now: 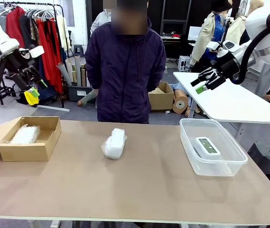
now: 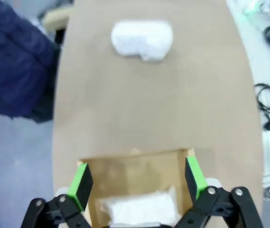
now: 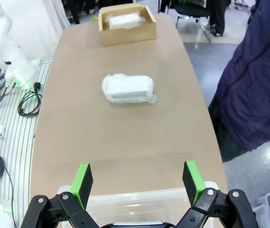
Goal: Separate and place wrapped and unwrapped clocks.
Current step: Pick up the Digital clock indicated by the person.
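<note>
Currently the left gripper [image 1: 33, 89] and right gripper [image 1: 203, 82] are hovering released in the upper corners, one wrapped clock [image 1: 24, 135] lying in the cardboard box [image 1: 28, 151] at frame left, another wrapped clock [image 1: 114, 143] on the worktop [image 1: 139, 187] at centre, the bare clock [image 1: 207, 146] sitting in the clear tub [image 1: 191, 157] at right.

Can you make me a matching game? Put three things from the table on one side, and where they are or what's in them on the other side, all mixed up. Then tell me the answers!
Things:
1. bare clock
2. cardboard box
3. wrapped clock in the middle

Clues:
A. lies straight on the table
B. holds another wrapped clock
C. sits inside the clear tub

Right pairs: 1-C, 2-B, 3-A.
</note>
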You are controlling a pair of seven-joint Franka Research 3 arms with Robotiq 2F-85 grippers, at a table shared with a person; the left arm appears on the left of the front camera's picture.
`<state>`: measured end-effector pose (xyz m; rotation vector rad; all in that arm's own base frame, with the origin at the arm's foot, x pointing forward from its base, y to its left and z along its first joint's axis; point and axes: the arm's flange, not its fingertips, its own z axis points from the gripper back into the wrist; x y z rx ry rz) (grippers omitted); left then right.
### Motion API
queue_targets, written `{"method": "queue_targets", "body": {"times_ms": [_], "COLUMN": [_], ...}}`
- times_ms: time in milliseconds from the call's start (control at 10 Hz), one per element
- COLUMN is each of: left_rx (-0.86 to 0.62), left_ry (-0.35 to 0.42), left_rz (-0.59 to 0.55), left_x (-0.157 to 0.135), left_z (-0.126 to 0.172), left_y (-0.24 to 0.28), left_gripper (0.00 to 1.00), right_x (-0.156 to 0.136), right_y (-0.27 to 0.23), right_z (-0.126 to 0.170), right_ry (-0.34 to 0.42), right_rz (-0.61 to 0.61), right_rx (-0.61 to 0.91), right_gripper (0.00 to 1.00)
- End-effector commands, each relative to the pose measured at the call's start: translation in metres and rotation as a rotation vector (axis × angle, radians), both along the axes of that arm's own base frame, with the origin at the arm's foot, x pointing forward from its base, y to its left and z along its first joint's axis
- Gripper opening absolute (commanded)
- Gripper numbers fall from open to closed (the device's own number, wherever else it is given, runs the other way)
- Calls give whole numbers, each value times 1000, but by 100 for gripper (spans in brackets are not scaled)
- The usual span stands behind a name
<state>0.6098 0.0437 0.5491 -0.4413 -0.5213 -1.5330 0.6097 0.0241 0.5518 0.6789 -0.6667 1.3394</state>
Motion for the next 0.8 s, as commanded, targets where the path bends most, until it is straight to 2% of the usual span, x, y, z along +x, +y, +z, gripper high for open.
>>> {"method": "queue_targets", "body": {"times_ms": [0,100,400,600,700], "left_rx": [-139,-197,-203,-220,-241], "left_ry": [-30,-53,-91,-78,-14], "left_rz": [-49,-76,-81,-59,15], "left_x": [-2,-4,-7,-2,1], "left_z": [-1,-1,1,-2,0], "left_y": [10,12,7,9,10], "left_gripper": [100,100,100,100,100], "right_x": [-2,-2,-2,-2,-2], "right_y": [1,1,1,1,1], "right_z": [2,2,2,2,2], "right_ry": [-4,-4,-4,-4,-4], "right_rz": [4,4,4,4,4], "right_rx": [-1,-1,-1,-1,-1], "right_gripper": [100,100,100,100,100]}}
